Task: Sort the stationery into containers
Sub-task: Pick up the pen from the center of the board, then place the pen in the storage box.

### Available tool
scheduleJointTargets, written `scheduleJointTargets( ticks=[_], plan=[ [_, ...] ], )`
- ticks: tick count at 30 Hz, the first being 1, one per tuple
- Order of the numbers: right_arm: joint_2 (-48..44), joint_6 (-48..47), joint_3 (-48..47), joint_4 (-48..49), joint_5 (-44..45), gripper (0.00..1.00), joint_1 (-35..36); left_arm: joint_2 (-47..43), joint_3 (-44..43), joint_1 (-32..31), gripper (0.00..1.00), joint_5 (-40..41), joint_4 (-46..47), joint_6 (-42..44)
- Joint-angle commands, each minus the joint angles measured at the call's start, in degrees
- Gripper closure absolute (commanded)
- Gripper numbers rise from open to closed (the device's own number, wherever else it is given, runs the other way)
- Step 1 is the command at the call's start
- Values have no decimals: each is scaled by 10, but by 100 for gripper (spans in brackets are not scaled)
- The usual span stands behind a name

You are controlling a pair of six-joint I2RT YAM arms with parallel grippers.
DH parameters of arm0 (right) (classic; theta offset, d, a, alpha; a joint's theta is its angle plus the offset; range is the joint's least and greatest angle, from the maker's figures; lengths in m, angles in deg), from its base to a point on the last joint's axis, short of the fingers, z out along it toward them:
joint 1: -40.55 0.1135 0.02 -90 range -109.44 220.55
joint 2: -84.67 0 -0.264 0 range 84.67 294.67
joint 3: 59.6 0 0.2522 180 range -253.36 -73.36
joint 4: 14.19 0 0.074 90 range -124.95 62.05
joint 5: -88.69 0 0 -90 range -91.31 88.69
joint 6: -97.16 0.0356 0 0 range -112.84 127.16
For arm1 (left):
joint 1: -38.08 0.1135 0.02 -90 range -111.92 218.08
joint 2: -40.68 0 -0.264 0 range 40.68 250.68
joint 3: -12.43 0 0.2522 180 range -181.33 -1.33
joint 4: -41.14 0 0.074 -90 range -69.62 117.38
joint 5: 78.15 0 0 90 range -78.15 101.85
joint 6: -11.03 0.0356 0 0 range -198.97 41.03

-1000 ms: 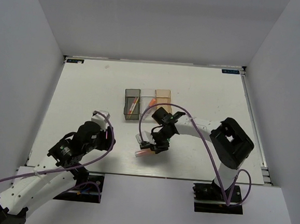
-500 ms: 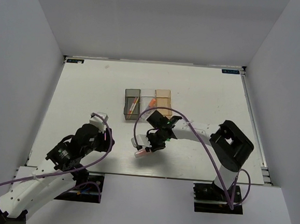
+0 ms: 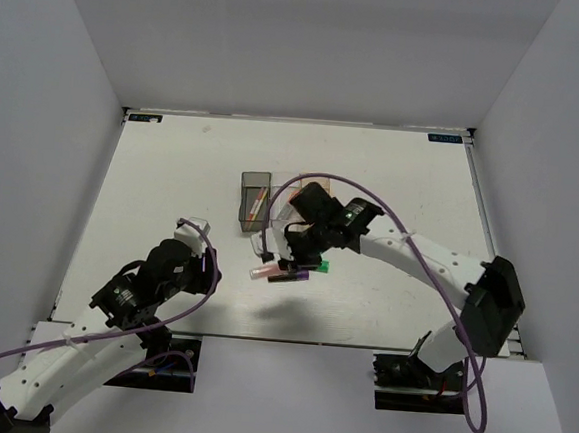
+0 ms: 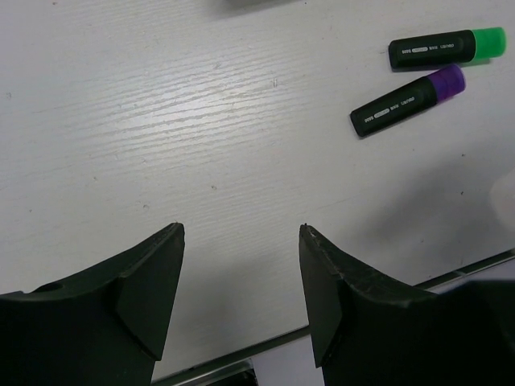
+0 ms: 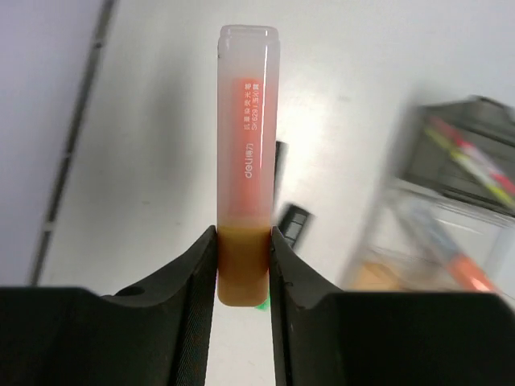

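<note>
My right gripper (image 3: pixel 284 262) is shut on a silvery-orange tube (image 3: pixel 262 272) and holds it above the table, just in front of the containers. In the right wrist view the tube (image 5: pixel 248 161) stands straight out from the gripper (image 5: pixel 243 249). The green-ended marker (image 4: pixel 447 48) and the purple-ended marker (image 4: pixel 408 100) lie on the table under that gripper. The dark grey box (image 3: pixel 244 203) holds the pink pen and the stick. The clear box (image 3: pixel 280 204) beside it holds an orange tube (image 5: pixel 460 267). The tan-orange box is hidden behind the right arm. My left gripper (image 3: pixel 196 231) is open and empty.
The left gripper (image 4: pixel 241 233) hovers low near the table's front edge (image 4: pixel 386 293). The right arm's cable (image 3: pixel 303 177) loops over the boxes. White walls close in the table on three sides.
My right gripper has lifted the orange tube off the table and carried it back toward the boxes, and the right arm has stretched out. The left arm has barely moved.
</note>
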Motion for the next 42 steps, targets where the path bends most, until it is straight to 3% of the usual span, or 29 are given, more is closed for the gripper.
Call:
scheduleJointTargets(
  ticks=[1, 2, 4, 6, 9, 17, 30, 32, 33, 36, 42],
  plan=[
    [-24, 29, -37, 2, 90, 100, -4, 3, 3, 2, 31, -13, 13, 9],
    [-23, 25, -31, 40, 192, 100, -7, 5, 4, 2, 31, -14, 13, 8],
    [-11, -17, -20, 74, 254, 100, -13, 7, 4, 2, 31, -22, 17, 10],
    [9, -69, -11, 141, 373, 100, -23, 12, 4, 2, 31, -26, 18, 11],
    [46, -154, -8, 206, 422, 100, -39, 19, 4, 2, 31, -29, 17, 12],
    [153, -336, -41, 323, 471, 100, -58, 19, 4, 3, 31, -32, 18, 12],
    [194, -429, -48, 351, 439, 99, -62, 23, 4, 2, 31, -41, 19, 16],
    [196, -426, -50, 336, 435, 89, -62, 24, 4, 2, 31, -43, 22, 17],
    [198, -426, -53, 333, 433, 79, -61, 24, 4, 2, 31, -43, 20, 17],
    [200, -426, -51, 328, 434, 67, -62, 25, 4, 2, 31, -44, 21, 16],
    [200, -426, -54, 331, 439, 62, -60, 24, 6, 3, 31, -45, 21, 17]
  ],
)
